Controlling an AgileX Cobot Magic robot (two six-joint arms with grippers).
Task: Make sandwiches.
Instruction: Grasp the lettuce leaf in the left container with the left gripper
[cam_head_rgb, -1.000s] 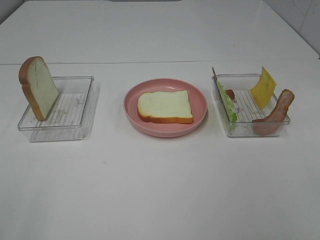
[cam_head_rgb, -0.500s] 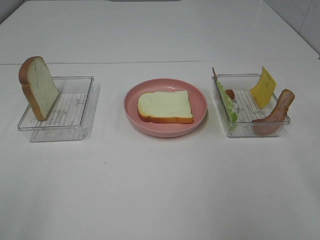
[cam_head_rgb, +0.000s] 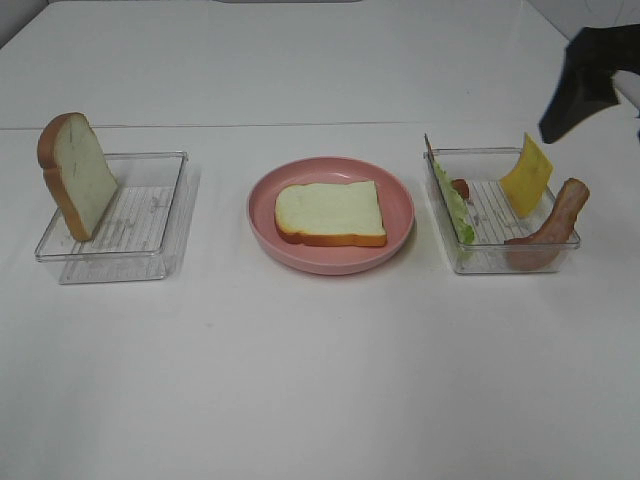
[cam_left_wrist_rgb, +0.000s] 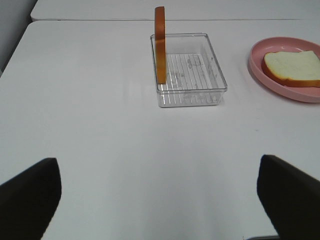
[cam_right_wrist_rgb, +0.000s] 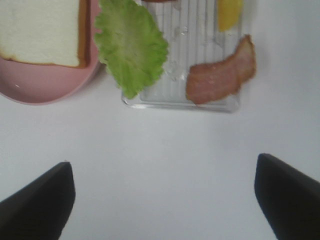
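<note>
No stacked sandwiches are in view; the parts lie apart. One white bread slice (cam_head_rgb: 330, 213) lies flat on the pink plate (cam_head_rgb: 400, 235). A second bread slice (cam_head_rgb: 78, 175) stands upright at the left end of the left clear tray (cam_head_rgb: 140, 245). The right clear tray (cam_head_rgb: 490, 262) holds green lettuce (cam_head_rgb: 453, 205), yellow cheese (cam_head_rgb: 527, 175) and bacon (cam_head_rgb: 555, 225). My right gripper (cam_head_rgb: 585, 85) hangs above and behind that tray, open (cam_right_wrist_rgb: 162, 205), with lettuce (cam_right_wrist_rgb: 131, 47) and bacon (cam_right_wrist_rgb: 222, 75) ahead of it. My left gripper (cam_left_wrist_rgb: 160, 205) is open over bare table, short of the upright slice (cam_left_wrist_rgb: 159, 45).
The white table (cam_head_rgb: 320, 380) spreads wide in front of the plate and trays. A seam between table sections (cam_head_rgb: 250, 125) runs behind them. The left arm does not show in the exterior high view.
The right arm has come into the exterior high view at the top right, above the right tray. Plate, trays and food have not moved.
</note>
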